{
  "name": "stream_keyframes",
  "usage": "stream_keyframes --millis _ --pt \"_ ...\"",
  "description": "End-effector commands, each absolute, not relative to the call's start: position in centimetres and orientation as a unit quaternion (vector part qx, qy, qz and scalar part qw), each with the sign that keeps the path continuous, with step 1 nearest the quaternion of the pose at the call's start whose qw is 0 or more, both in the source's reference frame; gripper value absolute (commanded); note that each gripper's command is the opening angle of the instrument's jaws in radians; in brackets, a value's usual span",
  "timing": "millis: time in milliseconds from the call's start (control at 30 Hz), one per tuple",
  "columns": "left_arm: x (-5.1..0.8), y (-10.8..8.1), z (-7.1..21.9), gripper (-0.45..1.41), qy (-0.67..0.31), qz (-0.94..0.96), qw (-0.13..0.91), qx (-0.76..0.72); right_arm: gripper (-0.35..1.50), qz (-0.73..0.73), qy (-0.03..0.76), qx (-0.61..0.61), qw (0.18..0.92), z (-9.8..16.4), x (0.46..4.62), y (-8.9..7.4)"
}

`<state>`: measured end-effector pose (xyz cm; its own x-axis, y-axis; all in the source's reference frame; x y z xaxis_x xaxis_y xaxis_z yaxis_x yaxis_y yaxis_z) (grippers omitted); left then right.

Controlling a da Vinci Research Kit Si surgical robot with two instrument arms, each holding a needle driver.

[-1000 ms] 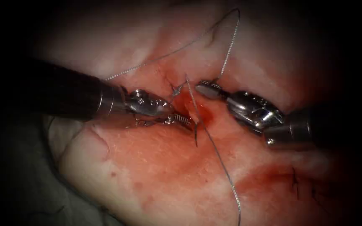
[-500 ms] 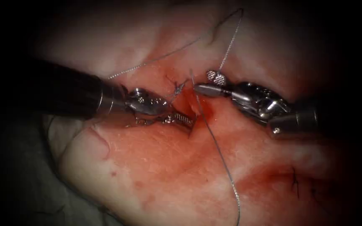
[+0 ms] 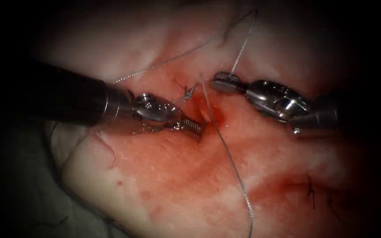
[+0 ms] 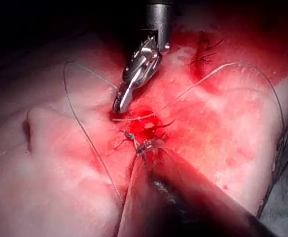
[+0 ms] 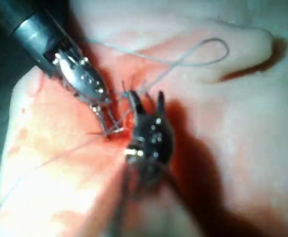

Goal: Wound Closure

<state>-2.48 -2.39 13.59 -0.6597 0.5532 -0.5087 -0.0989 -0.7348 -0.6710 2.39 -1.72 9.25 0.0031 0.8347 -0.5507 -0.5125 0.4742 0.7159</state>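
On the left side of the cut [image 3: 210,115], my left tool [image 3: 197,127] presses its parted jaws against the tissue [image 3: 164,176] at the cut's lip. They do not hold the needle. A short dark arc of the needle [image 4: 164,125] curves out of the red fluid beside the left tool [image 4: 145,146]; the rest is buried in the tissue. My right tool [image 3: 217,83] hovers on the right side of the cut, with its jaws apart and nothing between them, as on the right tool [image 5: 148,103]. Thread [image 3: 232,163] runs from the cut toward the near edge.
A second length of thread [image 3: 173,59] loops from beside the right tool's jaws up over the far tissue and back to the left shaft. A small knot [image 3: 187,92] sits at the cut's far end. Dark earlier stitches [image 3: 310,190] lie near right. Red fluid [image 3: 219,117] pools in the cut.
The right tool opened its jaws and drew back up and to the right. The dark needle end that hung below the left jaws has gone into the tissue. The left tool hardly moved.
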Motion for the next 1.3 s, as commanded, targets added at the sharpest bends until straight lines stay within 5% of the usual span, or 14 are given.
stream_keyframes --millis 33,967,1033,1133,1300 --pt "-2.53 -2.44 13.65 0.19 -0.311 0.856 0.19 -0.366 -0.35 0.487 0.511 0.159 0.691 9.29 2.43 -1.79" --pt "-2.61 -2.34 13.35 0.19 -0.291 0.864 0.142 -0.386 -0.35 0.459 0.507 0.288 0.67 9.2 2.58 -2.08" --pt "-2.6 -2.35 13.34 0.22 -0.28 0.866 0.114 -0.398 0.27 0.467 0.509 0.278 0.668 9.21 2.54 -2.02" --pt "-2.57 -2.4 13.31 0.44 -0.25 0.867 0.066 -0.426 0.93 0.468 0.52 0.273 0.661 9.21 2.43 -1.94" --pt "-2.49 -2.43 13.27 0.51 -0.214 0.859 0.002 -0.465 1.08 0.439 0.534 0.254 0.677 9.16 2.2 -1.82"
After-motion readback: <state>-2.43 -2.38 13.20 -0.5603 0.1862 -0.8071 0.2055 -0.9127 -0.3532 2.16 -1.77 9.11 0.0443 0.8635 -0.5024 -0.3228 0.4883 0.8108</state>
